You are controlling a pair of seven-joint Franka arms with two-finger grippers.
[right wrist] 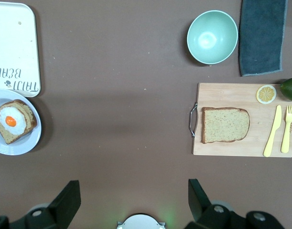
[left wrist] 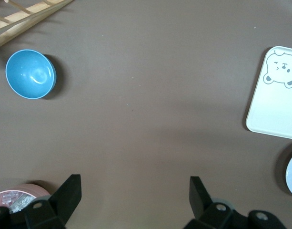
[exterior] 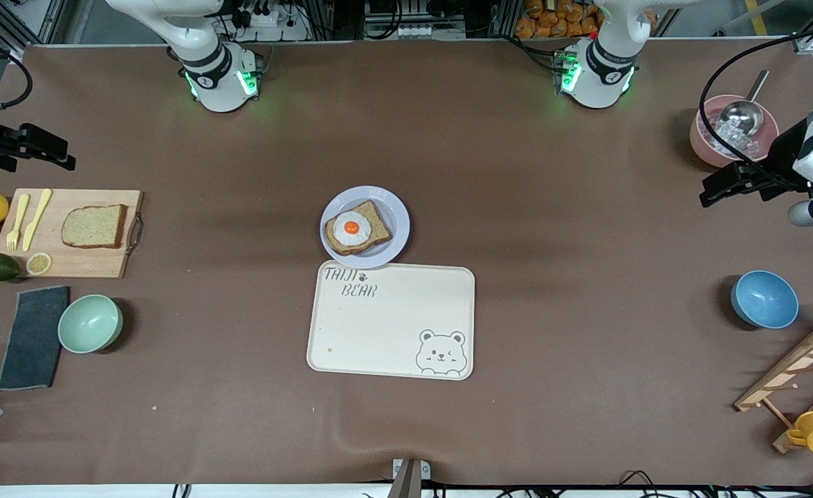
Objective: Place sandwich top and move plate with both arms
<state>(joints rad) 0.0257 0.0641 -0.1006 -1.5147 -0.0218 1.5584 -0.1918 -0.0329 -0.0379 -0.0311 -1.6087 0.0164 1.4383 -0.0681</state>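
a: brown table mat (exterior: pixel 240 415), shelving along the frame's top. tan square bread slice (exterior: pixel 94 226) lies on the wooden board (exterior: pixel 95 266) at middle left; round lavender-white plate (exterior: pixel 396 214) with egg toast (exterior: pixel 356 227) sits centre.

b: both hands empty?

a: yes. right gripper (exterior: pixel 39 153) over the table above the board, left gripper (exterior: pixel 728 185) at the right edge, both spread wide.

b: i'd pinch the slice by its crust edges.

a: cream tray (exterior: pixel 392 339) reads "taiji bean".

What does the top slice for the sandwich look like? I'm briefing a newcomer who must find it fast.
Look to the wooden cutting board at the right arm's end of the table. The sandwich top lies flat on it, beside a yellow knife. It is plain tan bread, unlike the egg-topped slice on the plate.
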